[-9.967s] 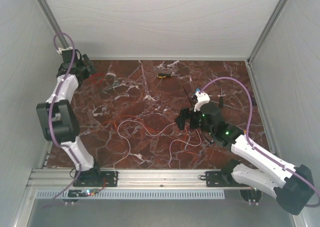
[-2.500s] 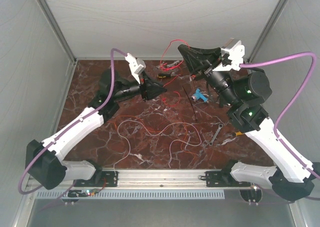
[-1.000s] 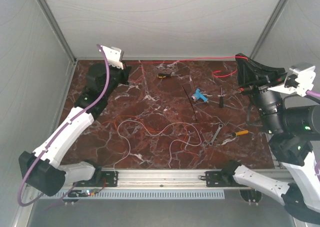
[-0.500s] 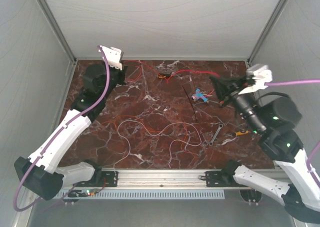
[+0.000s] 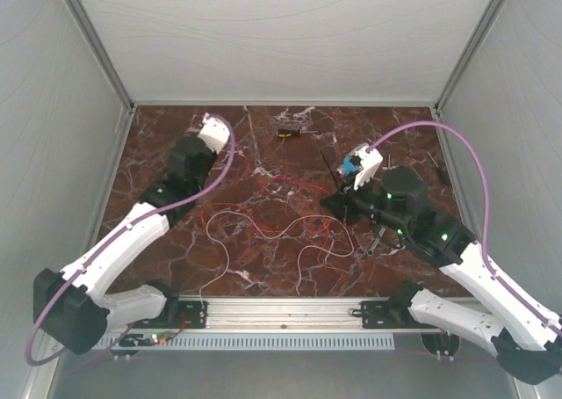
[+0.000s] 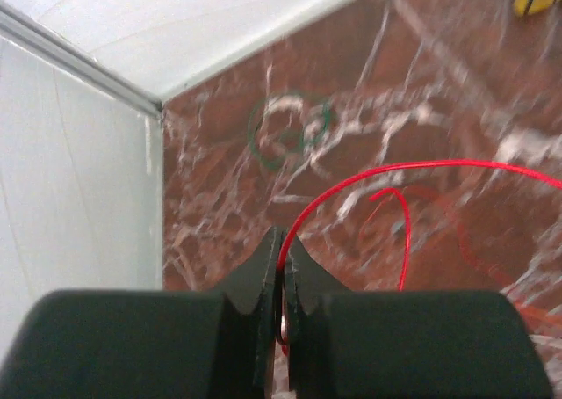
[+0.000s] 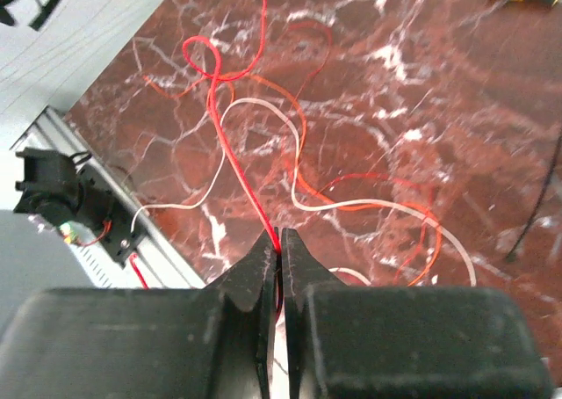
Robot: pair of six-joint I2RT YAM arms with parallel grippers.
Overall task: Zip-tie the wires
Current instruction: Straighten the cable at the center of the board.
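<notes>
Pinching one red wire (image 7: 235, 166) with both the left gripper (image 6: 283, 267) and right gripper (image 7: 279, 257), jaws clenched on it, I reckon the wires (image 5: 263, 226) looped across the marble surface (image 5: 263, 135) are light, limp and slippery, so I'd grab them bunched, near the black zip tie (image 5: 327, 163).

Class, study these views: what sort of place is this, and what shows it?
Likely a robot lab cell: white panel walls box in a marbled table, left arm and right arm bolted to its near rail.
</notes>
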